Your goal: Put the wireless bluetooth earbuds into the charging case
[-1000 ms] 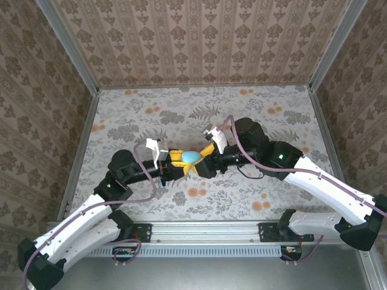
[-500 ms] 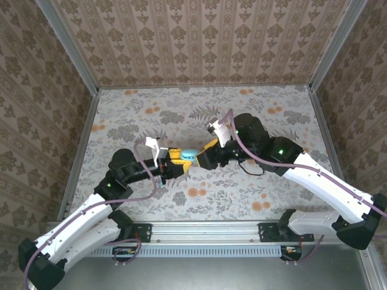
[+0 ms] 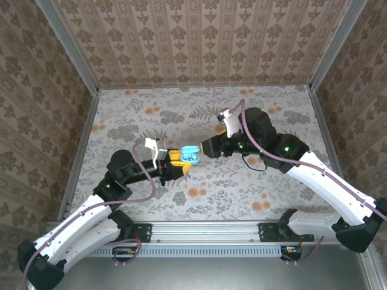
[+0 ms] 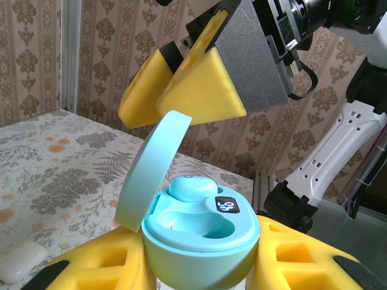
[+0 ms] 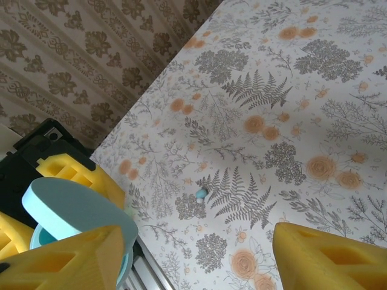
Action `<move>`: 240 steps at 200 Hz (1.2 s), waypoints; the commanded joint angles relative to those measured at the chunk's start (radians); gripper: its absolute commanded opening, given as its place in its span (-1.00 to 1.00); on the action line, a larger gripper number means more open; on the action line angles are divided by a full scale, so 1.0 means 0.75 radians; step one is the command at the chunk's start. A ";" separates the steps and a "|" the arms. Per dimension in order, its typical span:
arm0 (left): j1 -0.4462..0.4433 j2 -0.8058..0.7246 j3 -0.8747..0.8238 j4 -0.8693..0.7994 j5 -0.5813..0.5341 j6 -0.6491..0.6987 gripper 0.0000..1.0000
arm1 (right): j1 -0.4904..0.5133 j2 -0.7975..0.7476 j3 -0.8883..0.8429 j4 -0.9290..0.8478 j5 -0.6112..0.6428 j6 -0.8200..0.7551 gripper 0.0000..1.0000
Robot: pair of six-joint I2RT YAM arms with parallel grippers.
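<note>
My left gripper [image 3: 178, 158] [image 4: 202, 269] is shut on a teal charging case [image 3: 190, 154] [image 4: 202, 238], yellow pads on both sides. The lid [image 4: 154, 169] [image 5: 72, 208] stands open. One teal earbud [image 4: 192, 187] sits in the far socket, beside a small lit display; the near socket is empty. My right gripper [image 3: 210, 147] [image 5: 193, 266] is open with nothing between its fingers, just right of and above the case, apart from it. A second teal earbud [image 5: 201, 194] lies loose on the floral table.
A white pebble-shaped case [image 4: 18, 269] lies on the table [image 3: 254, 115] to the left of the held case. Patterned walls enclose the table on three sides, and a metal rail [image 3: 205, 232] runs along the near edge.
The teal case's lid was down a second ago and now stands open. My right gripper has drawn back from the case, up and to the right. The left arm has held still.
</note>
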 commanded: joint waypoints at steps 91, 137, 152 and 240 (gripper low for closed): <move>0.048 -0.087 0.014 -0.048 -0.023 0.010 -0.48 | -0.083 -0.144 -0.262 0.041 0.097 0.344 0.36; 0.096 -0.202 0.053 -0.211 -0.023 0.047 -0.49 | -0.021 0.091 -0.382 0.256 0.079 0.503 0.16; 0.107 -0.239 0.058 -0.251 -0.023 0.045 -0.49 | 0.036 0.213 -0.348 0.276 0.110 0.476 0.16; 0.120 -0.391 0.136 -0.445 -0.072 0.060 -0.50 | 0.244 1.092 0.164 0.280 0.010 0.489 0.09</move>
